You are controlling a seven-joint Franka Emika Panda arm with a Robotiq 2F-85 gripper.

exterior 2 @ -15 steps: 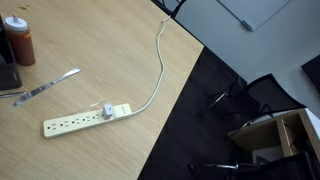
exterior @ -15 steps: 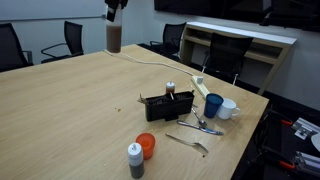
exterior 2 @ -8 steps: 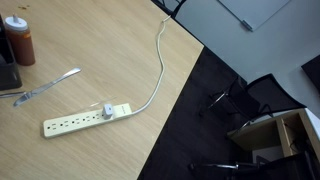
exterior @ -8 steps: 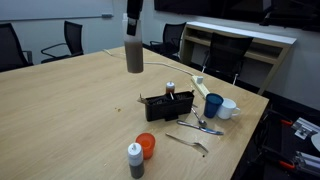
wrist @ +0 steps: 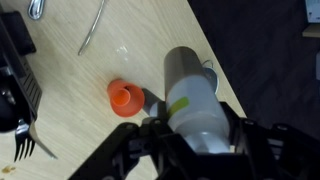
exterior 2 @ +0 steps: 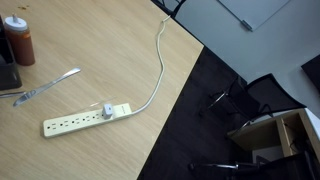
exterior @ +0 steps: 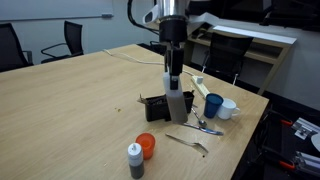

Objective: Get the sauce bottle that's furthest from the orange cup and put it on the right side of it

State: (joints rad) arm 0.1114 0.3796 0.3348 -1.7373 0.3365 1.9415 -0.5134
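I'm mid-carry: the tool (exterior: 173,88) is clamped on the slim pale-grey sauce bottle (exterior: 176,106), above the wooden counter (exterior: 70,100) near the squat bright-orange cup (exterior: 146,144). Next, lower it upright at the cup's right.

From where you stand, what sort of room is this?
Most likely an office meeting room. There is a long wooden table with black office chairs drawn up along its far side, and a white power strip lies on the tabletop with its cord trailing off.

Bright orange cup (exterior: 146,145), pale grey sauce bottle (exterior: 177,105), blue cup (exterior: 213,105), white mug (exterior: 230,108), tan table (exterior: 70,110)
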